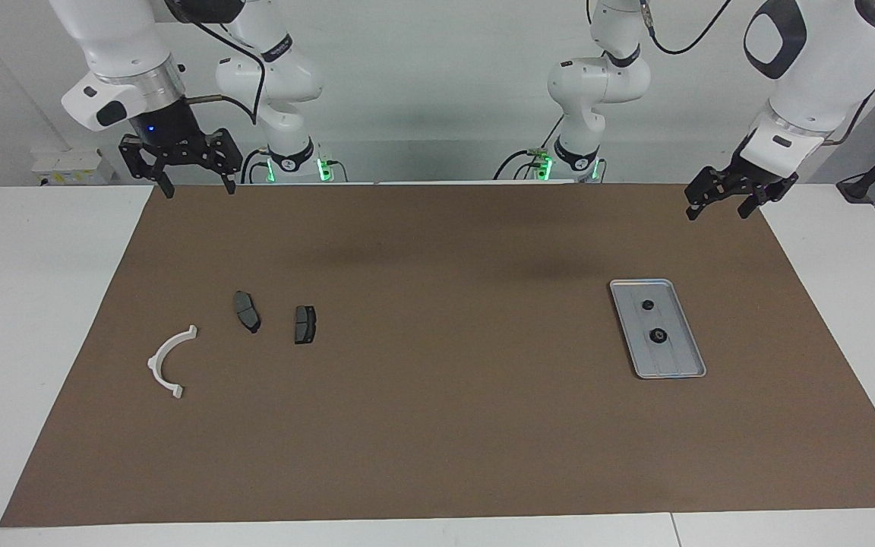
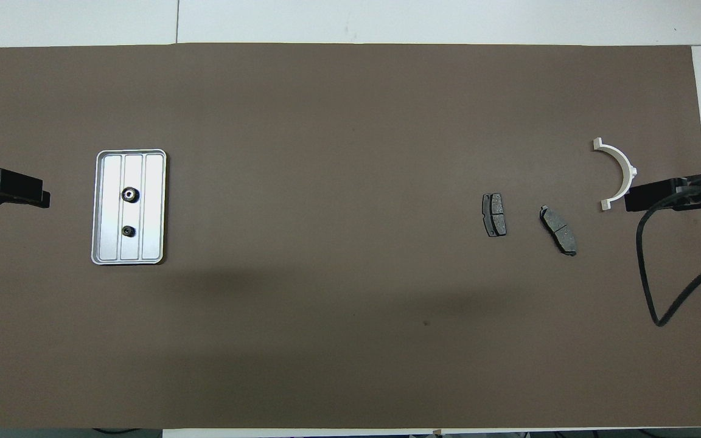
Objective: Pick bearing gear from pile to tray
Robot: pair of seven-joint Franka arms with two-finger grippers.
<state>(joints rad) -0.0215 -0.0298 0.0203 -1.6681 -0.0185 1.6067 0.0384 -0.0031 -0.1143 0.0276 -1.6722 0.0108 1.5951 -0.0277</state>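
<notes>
On the brown mat [image 1: 437,425], toward the left arm's end, the tray [image 1: 679,363] holds two small black round pieces [image 1: 658,336]; their gear teeth are too small to confirm. Toward the right arm's end lie two brake pads [image 1: 304,324] and a white half-ring bracket [image 1: 166,363]. Left gripper [image 1: 715,209] and right gripper [image 1: 194,185] hang raised over the mat's opposite ends, fingers spread, empty; the overhead view cuts both off.

Shiny ridged metal tray [image 2: 154,182], matt brown, seemingly paper mat [image 2: 338,340], white plastic-looking bracket [image 2: 621,164].
</notes>
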